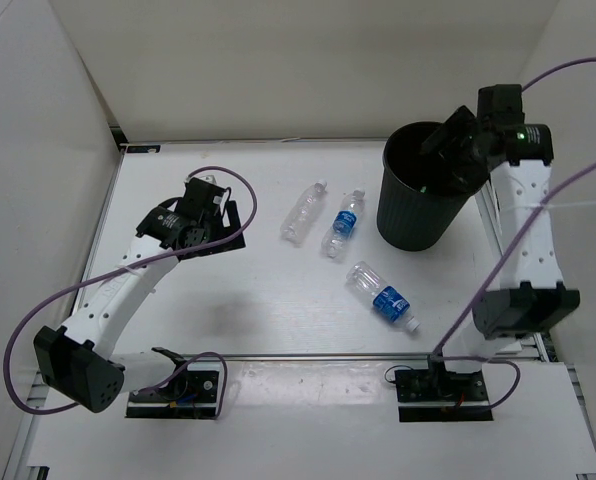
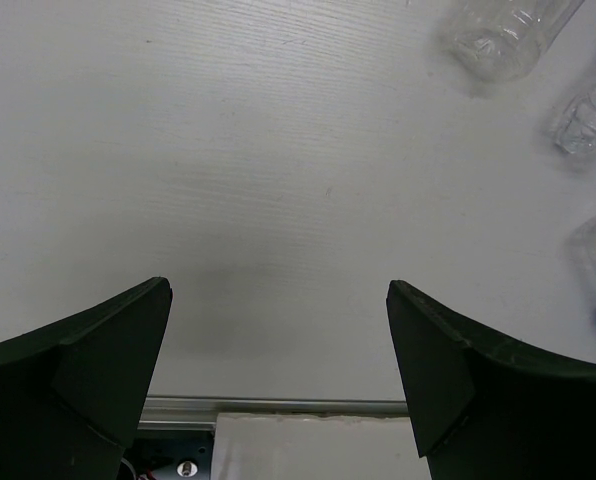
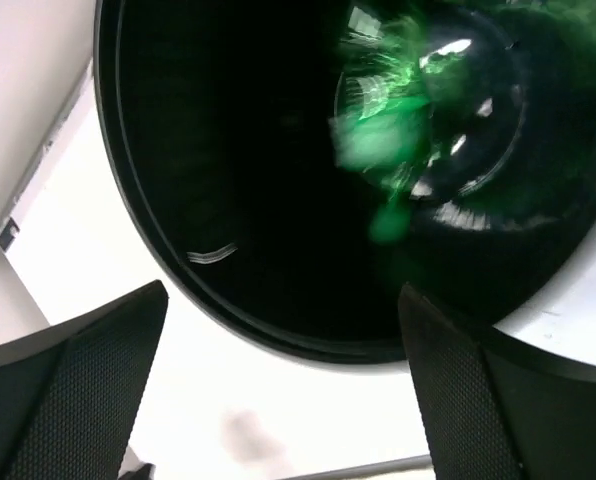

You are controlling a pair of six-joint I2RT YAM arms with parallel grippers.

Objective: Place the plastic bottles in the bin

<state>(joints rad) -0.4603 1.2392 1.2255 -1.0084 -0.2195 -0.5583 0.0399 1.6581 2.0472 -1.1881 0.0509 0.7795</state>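
Observation:
The black bin [image 1: 413, 200] stands at the back right of the table. My right gripper [image 1: 440, 142] hangs open above its mouth. In the right wrist view the green bottle [image 3: 398, 130] shows as a blur inside the bin [image 3: 228, 150], free of my fingers. A clear unlabelled bottle [image 1: 304, 212] and a blue-labelled bottle [image 1: 344, 223] lie side by side mid-table. Another blue-labelled bottle [image 1: 382, 296] lies nearer the front. My left gripper [image 1: 221, 215] is open and empty over the table's left part, with the clear bottle's base [image 2: 508, 35] at its view's top right.
White walls enclose the table on the left, back and right. A metal rail [image 2: 278, 407] runs along the table's near edge. Purple cables loop from both arms. The right arm's upright link [image 1: 533, 240] stands beside the bin.

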